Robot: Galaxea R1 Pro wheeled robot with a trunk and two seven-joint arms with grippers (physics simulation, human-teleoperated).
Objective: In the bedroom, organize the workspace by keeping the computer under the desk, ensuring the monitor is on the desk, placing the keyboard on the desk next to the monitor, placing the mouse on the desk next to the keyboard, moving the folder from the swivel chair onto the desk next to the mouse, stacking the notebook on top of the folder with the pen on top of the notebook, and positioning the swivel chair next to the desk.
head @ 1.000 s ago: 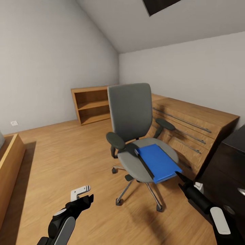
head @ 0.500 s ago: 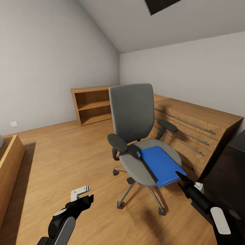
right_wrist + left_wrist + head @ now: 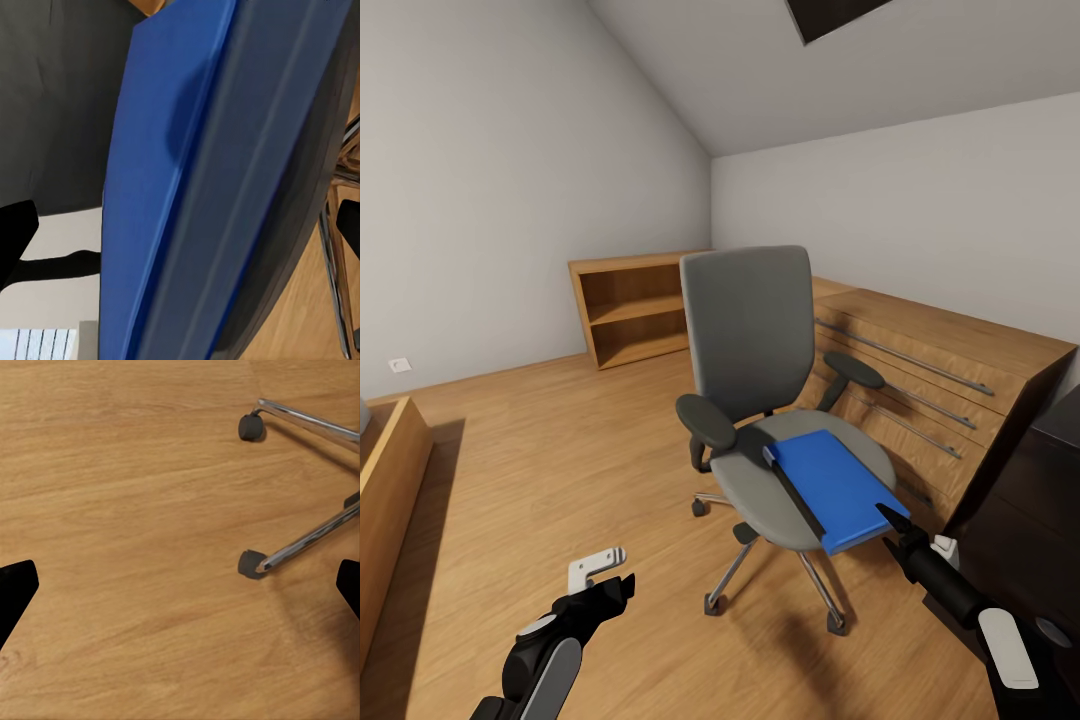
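Folder [image 3: 832, 487] lay flat on swivel chair [image 3: 755, 340] seat, corner overhanging. Our right pincer [image 3: 888, 518] open, empty, tips at that corner; left pincer [image 3: 603, 577] open, empty, low over floor. Risk: a nudge rolls chair, folder slides off.

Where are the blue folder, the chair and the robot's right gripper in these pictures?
folder [image 3: 838, 484], head view, middle of its blue cover.
chair [image 3: 747, 320], head view, middle of the grey backrest.
right gripper [image 3: 890, 520], head view, black fingertips at the folder's near corner.
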